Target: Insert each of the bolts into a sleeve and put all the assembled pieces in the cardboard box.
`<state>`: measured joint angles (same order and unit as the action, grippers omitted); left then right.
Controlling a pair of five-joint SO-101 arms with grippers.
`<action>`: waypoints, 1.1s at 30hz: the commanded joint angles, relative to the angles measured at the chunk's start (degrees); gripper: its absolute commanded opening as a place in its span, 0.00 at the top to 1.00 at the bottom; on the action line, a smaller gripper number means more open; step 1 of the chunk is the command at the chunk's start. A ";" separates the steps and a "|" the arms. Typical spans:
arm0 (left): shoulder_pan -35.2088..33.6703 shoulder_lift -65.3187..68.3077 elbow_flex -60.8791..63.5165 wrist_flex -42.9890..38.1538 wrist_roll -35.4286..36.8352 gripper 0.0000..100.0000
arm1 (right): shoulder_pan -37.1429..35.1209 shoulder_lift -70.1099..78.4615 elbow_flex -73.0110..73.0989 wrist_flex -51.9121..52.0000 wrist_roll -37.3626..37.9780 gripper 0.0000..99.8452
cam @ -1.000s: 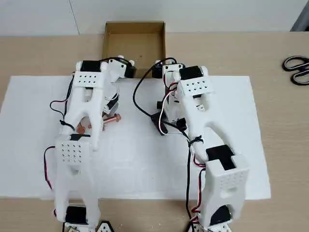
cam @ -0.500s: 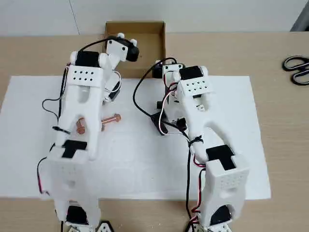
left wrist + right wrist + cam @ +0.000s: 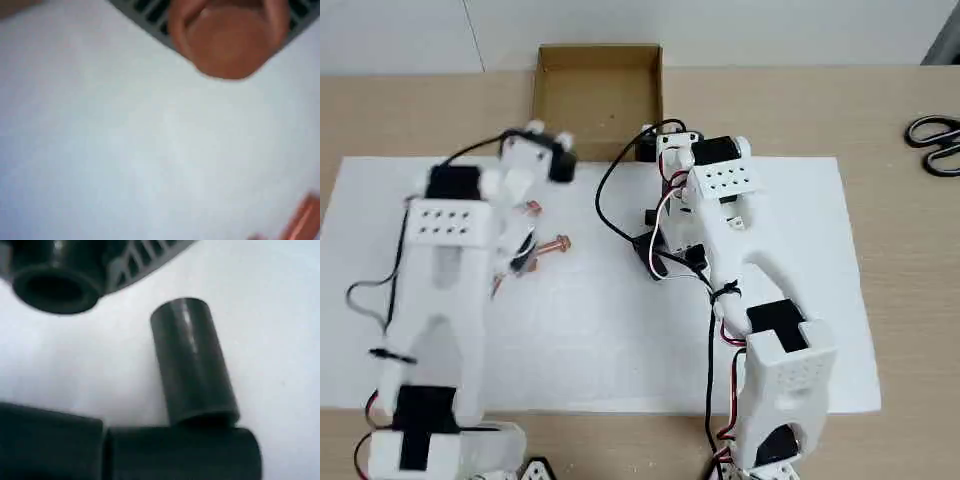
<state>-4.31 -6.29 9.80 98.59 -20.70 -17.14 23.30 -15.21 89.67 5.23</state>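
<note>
fingers of left gripper (image 3: pixel 226 22) clamp bolt (image 3: pixel 230 50) | right gripper (image 3: pixel 57 270) clamps sleeve (image 3: pixel 52 290) | loose sleeve (image 3: pixel 192 365) lies beside

In the high view the scissors (image 3: pixel 932 145) run off the right edge, and an arm (image 3: pixel 445 270) at centre left hides part of the bolts (image 3: pixel 555 243). The left wrist view's copper bolt head (image 3: pixel 227 37) is blurred and cropped; the right wrist view crops a sleeve (image 3: pixel 180 452).

Box (image 3: pixel 600 52) behind sheet (image 3: pixel 600 340) — bolts (image 3: pixel 555 243) on it L, sleeves (image 3: pixel 192 365) R; scissors (image 3: pixel 935 140) far R
</note>
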 commanded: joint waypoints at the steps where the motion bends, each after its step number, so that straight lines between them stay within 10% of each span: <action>1: -7.03 -3.52 6.73 -4.84 -2.11 0.99 | 0.13 -4.35 -2.37 0.22 0.18 1.00; 13: -11.69 -2.99 21.49 -22.42 -5.71 0.99 | 0.13 -4.35 -2.37 0.22 0.09 1.00; 33: -11.96 -2.99 29.32 -28.92 -7.65 0.90 | 0.04 -4.35 -2.37 0.31 0.09 1.00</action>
<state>-15.91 -6.81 38.81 71.16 -28.09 -17.14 23.30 -15.21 89.67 5.23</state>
